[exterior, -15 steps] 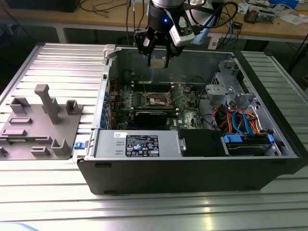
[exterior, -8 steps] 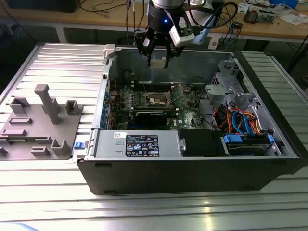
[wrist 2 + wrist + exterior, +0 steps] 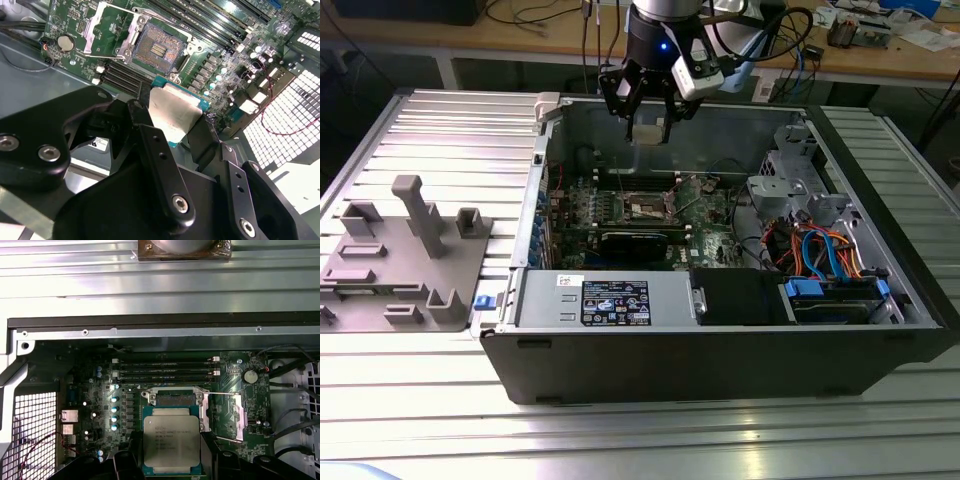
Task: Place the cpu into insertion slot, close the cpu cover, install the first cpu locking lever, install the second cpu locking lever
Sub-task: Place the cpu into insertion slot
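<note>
Both wrist views: cpu in tool

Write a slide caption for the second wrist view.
Tool holds the chip above the green board; the empty socket lies uncovered, its metal cover swung open beside it.

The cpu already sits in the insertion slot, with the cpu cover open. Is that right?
No. The second wrist view shows the gripper holding the cpu above the board, and the insertion slot empty. The cpu cover is open.
</note>
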`<control>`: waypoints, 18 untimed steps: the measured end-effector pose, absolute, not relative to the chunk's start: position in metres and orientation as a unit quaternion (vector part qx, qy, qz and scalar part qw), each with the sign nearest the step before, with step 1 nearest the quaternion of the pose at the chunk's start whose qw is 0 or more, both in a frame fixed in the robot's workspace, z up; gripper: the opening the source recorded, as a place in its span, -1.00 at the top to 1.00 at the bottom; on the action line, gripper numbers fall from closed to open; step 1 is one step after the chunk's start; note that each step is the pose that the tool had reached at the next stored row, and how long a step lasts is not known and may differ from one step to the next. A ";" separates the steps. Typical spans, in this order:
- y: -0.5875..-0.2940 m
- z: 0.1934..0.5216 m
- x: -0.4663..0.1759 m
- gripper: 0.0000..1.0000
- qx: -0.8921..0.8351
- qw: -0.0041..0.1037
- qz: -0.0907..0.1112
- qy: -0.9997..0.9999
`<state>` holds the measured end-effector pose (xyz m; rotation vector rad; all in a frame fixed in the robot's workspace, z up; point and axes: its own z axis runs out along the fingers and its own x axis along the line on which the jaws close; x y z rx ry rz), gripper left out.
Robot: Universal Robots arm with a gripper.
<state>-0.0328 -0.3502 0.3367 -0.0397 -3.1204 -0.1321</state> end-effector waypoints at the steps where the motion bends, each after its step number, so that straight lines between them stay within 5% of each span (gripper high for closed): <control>1: -0.350 0.337 -0.033 -0.08 -0.013 0.009 -0.042 -0.999; 18: -0.350 0.337 -0.033 -0.08 -0.028 0.008 -0.042 -0.999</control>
